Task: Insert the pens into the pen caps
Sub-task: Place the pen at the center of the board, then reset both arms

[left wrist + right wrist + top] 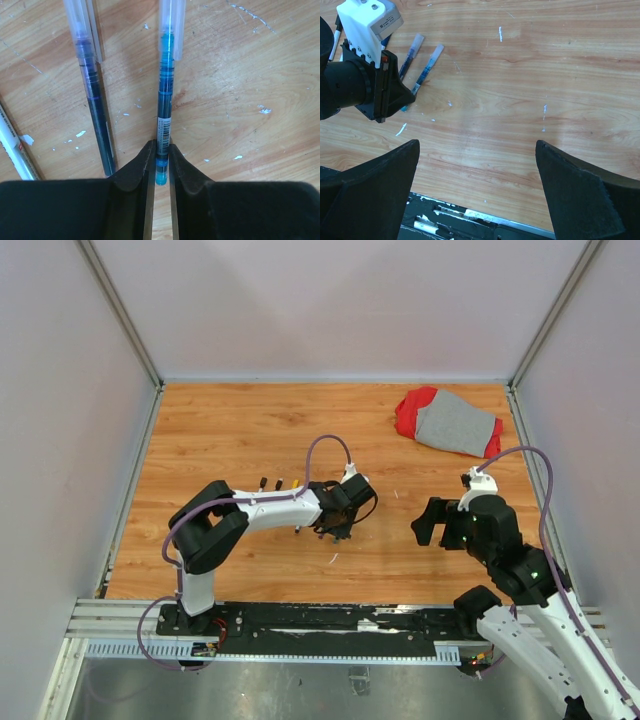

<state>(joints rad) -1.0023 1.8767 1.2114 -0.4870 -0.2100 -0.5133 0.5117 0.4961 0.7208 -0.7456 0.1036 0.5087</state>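
Note:
My left gripper [160,156] is shut on the near, bright blue end of a blue pen [165,95] that lies flat on the wooden table [250,75]. A clear cap [172,27] covers the pen's far end. Just left of it lies a dark pen [97,115], also under a clear cap [79,22]. A white pen [15,147] shows at the left edge. The right wrist view shows both capped pens [427,65] beside the left gripper [412,92]. My right gripper [477,145] hangs open over bare wood, holding nothing. From above, the left gripper [340,528] is at mid-table and the right gripper [430,523] is to its right.
A red and grey cloth [450,422] lies at the back right. Several small dark-tipped pens [279,482] sit behind the left forearm. A white scrap [333,558] lies in front of the left gripper. White walls enclose the table, and a black rail [330,620] runs along its near edge.

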